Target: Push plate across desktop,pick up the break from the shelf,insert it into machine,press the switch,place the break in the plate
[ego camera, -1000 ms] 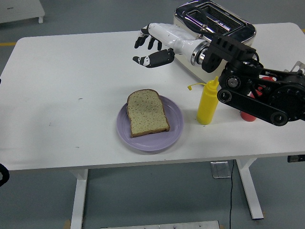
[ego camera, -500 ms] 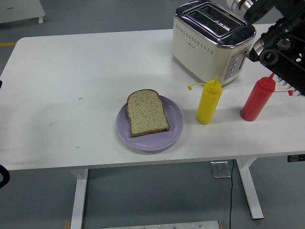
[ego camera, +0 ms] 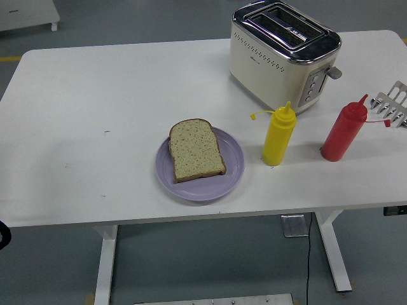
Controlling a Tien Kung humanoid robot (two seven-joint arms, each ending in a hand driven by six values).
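No hand shows over the surface (ego camera: 95, 95) now, so neither one's fingers can be judged. A second ago the right hand hung spread in front of the toaster (ego camera: 283, 54); half a second ago only its arm remained at the right edge, and now that is gone too.

The bread (ego camera: 196, 150) lies flat on the plate (ego camera: 234, 166), near the front edge at the middle, just left of the yellow bottle (ego camera: 278, 135). It has not shifted across these frames, nor has the plate. The red bottle (ego camera: 343, 131) stands toward the right edge, and the rack (ego camera: 394, 103) at that edge, hidden earlier by the arm, is uncovered and looks empty. The toaster's slots look empty too.

With the slice on the plate and the arm withdrawn, the last step appears finished and the task looks complete.
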